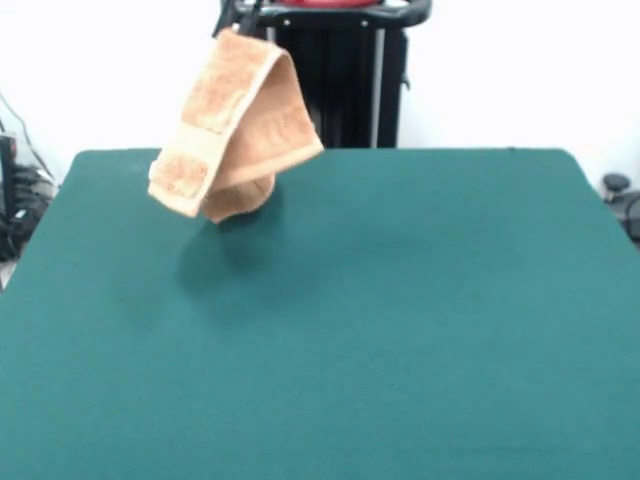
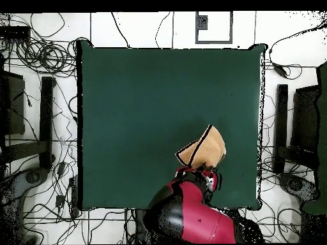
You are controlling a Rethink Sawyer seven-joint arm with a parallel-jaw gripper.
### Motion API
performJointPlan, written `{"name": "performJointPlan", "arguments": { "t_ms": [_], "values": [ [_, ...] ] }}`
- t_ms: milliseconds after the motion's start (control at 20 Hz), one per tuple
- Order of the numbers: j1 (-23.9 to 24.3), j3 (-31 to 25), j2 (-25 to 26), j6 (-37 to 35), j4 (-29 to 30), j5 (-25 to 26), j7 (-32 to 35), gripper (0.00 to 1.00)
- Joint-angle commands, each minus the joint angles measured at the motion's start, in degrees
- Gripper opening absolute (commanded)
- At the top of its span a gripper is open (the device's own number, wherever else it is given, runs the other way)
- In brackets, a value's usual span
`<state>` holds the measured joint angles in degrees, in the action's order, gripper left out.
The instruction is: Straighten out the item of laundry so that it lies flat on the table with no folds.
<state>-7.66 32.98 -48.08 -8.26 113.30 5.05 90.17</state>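
The orange-tan towel (image 1: 235, 130) hangs folded over itself from my gripper (image 1: 247, 20), which shows only as dark tips at the top edge of the front view, shut on the towel's upper corner. The towel's pale woven band faces the camera and its lowest fold hangs just over the far left part of the green table (image 1: 380, 320); I cannot tell whether it touches. In the overhead view the towel (image 2: 203, 149) sits bunched beside the red and black arm (image 2: 190, 214) near the table's (image 2: 140, 102) bottom right, and the gripper is hidden under the arm.
The robot's black pedestal (image 1: 345, 85) stands behind the table's far edge. Cables (image 2: 45, 54) and dark stands (image 2: 46, 121) lie on the floor around the table. A dark object (image 1: 622, 195) sits off the table's right edge.
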Motion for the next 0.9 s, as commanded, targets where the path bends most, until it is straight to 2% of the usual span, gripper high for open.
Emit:
{"name": "performJointPlan", "arguments": {
  "t_ms": [50, 500, 750, 900],
  "values": [
    [-1.3, -7.3, 7.6, 5.5, 0.8, -3.2, 14.6, 0.00],
    [-4.3, -7.3, 14.4, 7.9, -3.7, -9.9, 16.5, 0.00],
    [-5.2, -7.7, 16.3, 9.4, -5.0, -13.8, 16.6, 0.00],
    [-7.2, -6.3, 17.0, 9.9, -6.3, -16.4, 16.6, 0.00]
  ]
}}
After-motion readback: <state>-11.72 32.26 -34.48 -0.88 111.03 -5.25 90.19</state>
